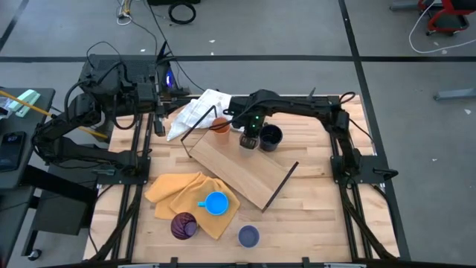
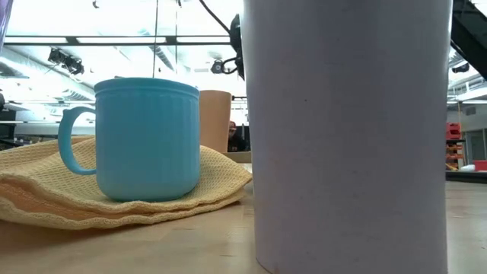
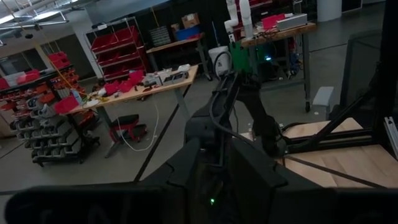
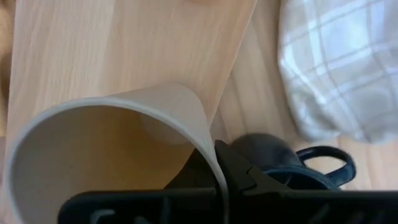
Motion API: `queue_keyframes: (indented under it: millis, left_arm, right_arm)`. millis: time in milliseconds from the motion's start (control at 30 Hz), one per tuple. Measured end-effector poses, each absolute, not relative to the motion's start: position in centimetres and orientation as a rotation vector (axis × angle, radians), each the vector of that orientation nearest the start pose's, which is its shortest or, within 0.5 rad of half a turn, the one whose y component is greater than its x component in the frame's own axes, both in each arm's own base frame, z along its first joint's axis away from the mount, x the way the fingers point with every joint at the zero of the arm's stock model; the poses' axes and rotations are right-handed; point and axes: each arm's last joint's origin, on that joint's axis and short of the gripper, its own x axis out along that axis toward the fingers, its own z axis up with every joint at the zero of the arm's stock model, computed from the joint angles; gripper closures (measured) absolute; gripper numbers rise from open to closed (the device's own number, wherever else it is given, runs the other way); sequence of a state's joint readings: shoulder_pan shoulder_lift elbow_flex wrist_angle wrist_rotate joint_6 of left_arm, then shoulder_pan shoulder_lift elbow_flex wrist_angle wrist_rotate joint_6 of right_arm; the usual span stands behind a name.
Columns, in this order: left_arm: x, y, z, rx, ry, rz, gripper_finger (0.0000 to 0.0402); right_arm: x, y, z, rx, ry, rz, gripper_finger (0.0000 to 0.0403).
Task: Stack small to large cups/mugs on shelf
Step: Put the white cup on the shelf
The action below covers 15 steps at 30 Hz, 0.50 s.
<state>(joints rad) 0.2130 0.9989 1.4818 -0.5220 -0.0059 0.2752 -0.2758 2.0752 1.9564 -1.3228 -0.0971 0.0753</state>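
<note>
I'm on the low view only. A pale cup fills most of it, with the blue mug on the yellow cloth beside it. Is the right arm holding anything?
Observer: Yes. The right gripper is shut on the wall of a white cup, over the far edge of the shelf.
Operator: Where is the navy mug?
Observer: The dark navy mug stands on the table right beside that gripper, off the shelf.
Operator: And the left arm?
Observer: The left arm is folded back at the table's left side, away from all the cups.
</note>
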Motion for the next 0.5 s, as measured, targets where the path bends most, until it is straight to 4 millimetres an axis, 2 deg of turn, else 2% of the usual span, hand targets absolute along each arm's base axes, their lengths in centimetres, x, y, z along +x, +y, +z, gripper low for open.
queue_keyframes:
  millis: [500]
  left_arm:
    - [15.91, 3.46, 48.87, 0.270, 0.068, 0.212, 0.0309]
  right_arm:
    - [40.21, -9.97, 26.54, 0.329, 1.406, -0.190, 0.0403]
